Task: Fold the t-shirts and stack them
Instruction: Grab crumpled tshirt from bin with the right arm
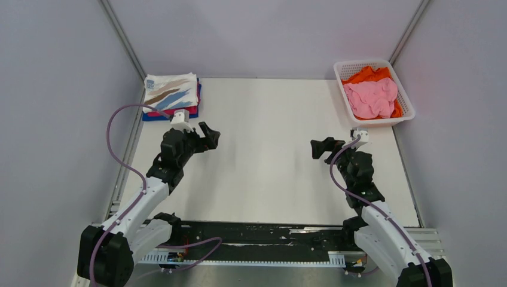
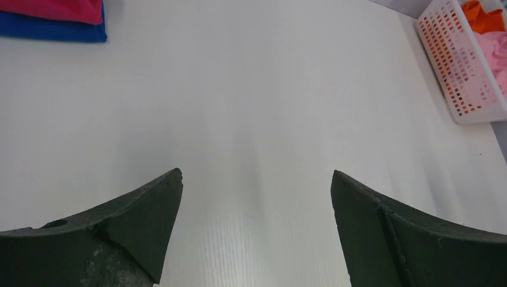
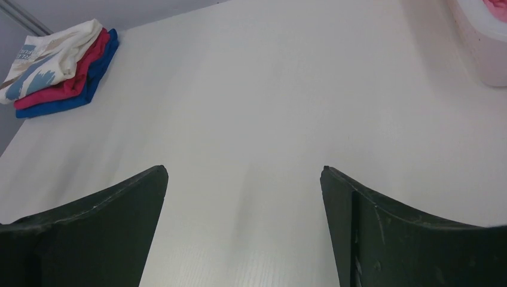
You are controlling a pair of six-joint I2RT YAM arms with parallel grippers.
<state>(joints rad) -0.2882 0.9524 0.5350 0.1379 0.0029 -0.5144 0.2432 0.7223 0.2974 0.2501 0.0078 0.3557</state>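
Observation:
Three folded t-shirts lie stacked at the table's back left corner: a white one with tan and blue streaks point(image 1: 171, 92) on top, magenta point(image 3: 72, 84) under it, blue point(image 2: 54, 31) at the bottom. A crumpled light pink t-shirt point(image 1: 372, 97) lies on an orange one point(image 1: 366, 75) inside the white basket point(image 1: 402, 95) at the back right. My left gripper point(image 1: 210, 135) hovers open over the table, right of the stack. My right gripper point(image 1: 318, 147) hovers open near the basket's front. Both hold nothing.
Grey walls close in the white table point(image 1: 269, 155) on the left, back and right. The basket point(image 2: 457, 66) stands against the right wall. A black rail point(image 1: 257, 234) with cables runs along the near edge between the arm bases.

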